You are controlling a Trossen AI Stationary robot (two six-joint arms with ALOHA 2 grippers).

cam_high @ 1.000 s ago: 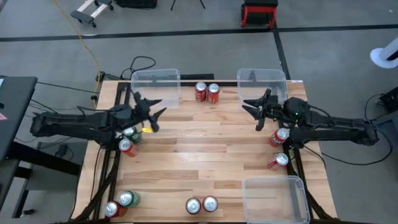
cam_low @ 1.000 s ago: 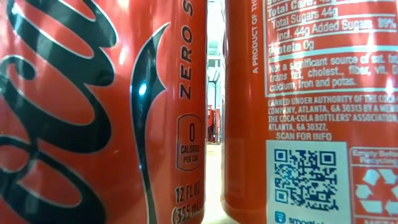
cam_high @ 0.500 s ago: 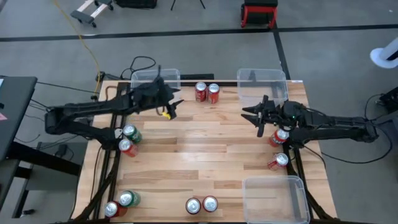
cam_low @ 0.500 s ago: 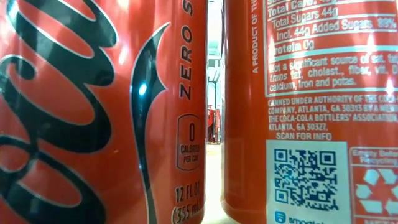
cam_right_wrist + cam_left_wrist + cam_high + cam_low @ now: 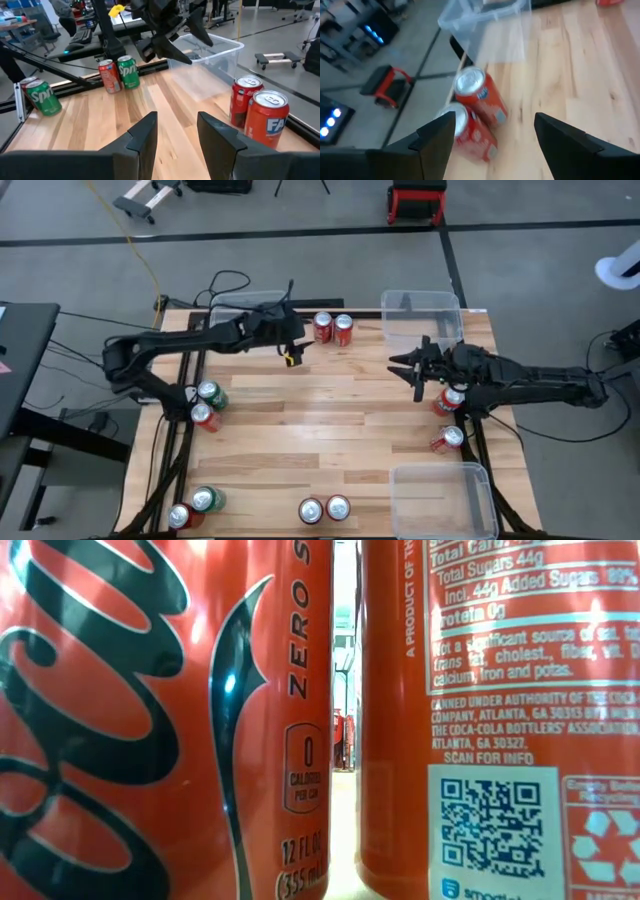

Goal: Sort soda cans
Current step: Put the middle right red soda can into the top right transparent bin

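Cans sit scattered around the edges of the wooden table [image 5: 330, 410], and the left gripper [image 5: 291, 340] reaches out near the far edge, just beside a pair of red soda cans [image 5: 333, 328] standing upright and touching. Its fingers [image 5: 437, 140] are spread apart with nothing between them, the two cans lying just ahead in its wrist view. Behind that arm sits a clear plastic bin [image 5: 250, 308], and a second clear bin [image 5: 420, 312] stands at the far right corner. The right gripper [image 5: 415, 368] hovers over bare wood near that bin, fingers parted and empty. Just by the right arm are two more red cans [image 5: 448, 398], one farther down the right edge. On the left edge a green can and red can [image 5: 207, 404] stand paired; another green-and-red pair [image 5: 193, 506] waits at the near left corner. Two red cans [image 5: 324, 509] fill the low view at the near edge, beside a third clear bin [image 5: 440, 498].
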